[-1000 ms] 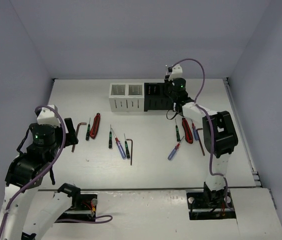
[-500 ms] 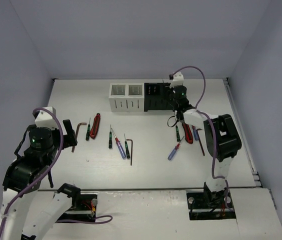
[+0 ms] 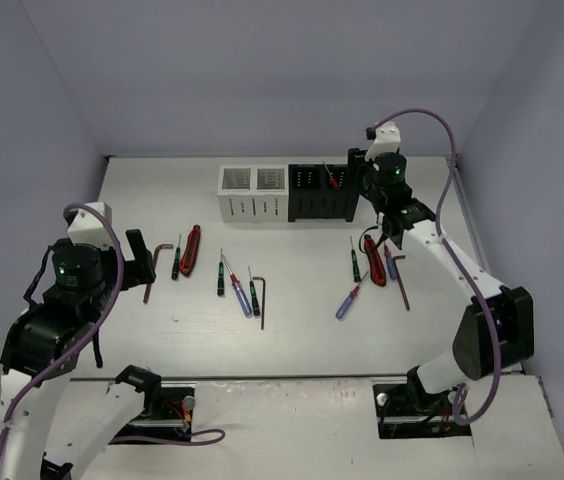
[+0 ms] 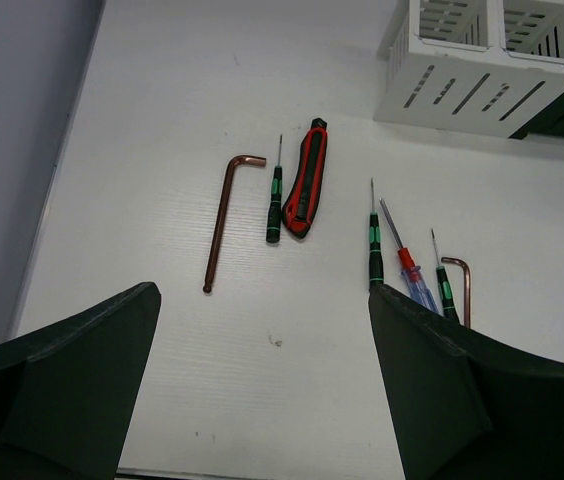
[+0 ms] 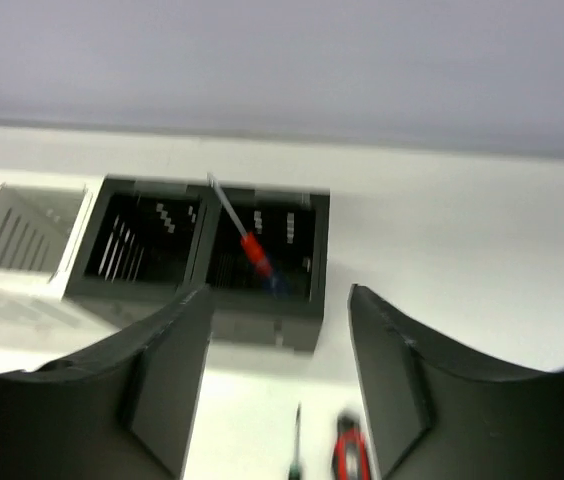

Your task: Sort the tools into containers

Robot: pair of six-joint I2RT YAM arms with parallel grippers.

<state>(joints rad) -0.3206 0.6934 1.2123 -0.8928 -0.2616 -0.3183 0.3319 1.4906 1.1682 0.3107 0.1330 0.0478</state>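
Note:
The white box point(image 3: 252, 193) and the black box point(image 3: 319, 192) stand side by side at the back. A red-and-blue-handled screwdriver point(image 3: 334, 180) leans in the black box's right compartment and shows in the right wrist view point(image 5: 253, 252). My right gripper point(image 3: 364, 178) is open and empty, just right of the black box point(image 5: 212, 262). My left gripper point(image 3: 140, 260) is open and empty above the table, near a copper hex key point(image 4: 222, 222), a green screwdriver point(image 4: 275, 200) and a red utility knife.
Two green screwdrivers point(image 3: 221, 278), a blue one point(image 3: 239, 297) and a hex key point(image 3: 263, 300) lie mid-table. At right lie a green screwdriver point(image 3: 355, 262), a red utility knife, two blue screwdrivers point(image 3: 347, 302) and a hex key point(image 3: 402, 280).
My right gripper has drawn back to the right from over the black box; the red-handled screwdriver now stands in its right compartment. My left arm has shifted slightly.

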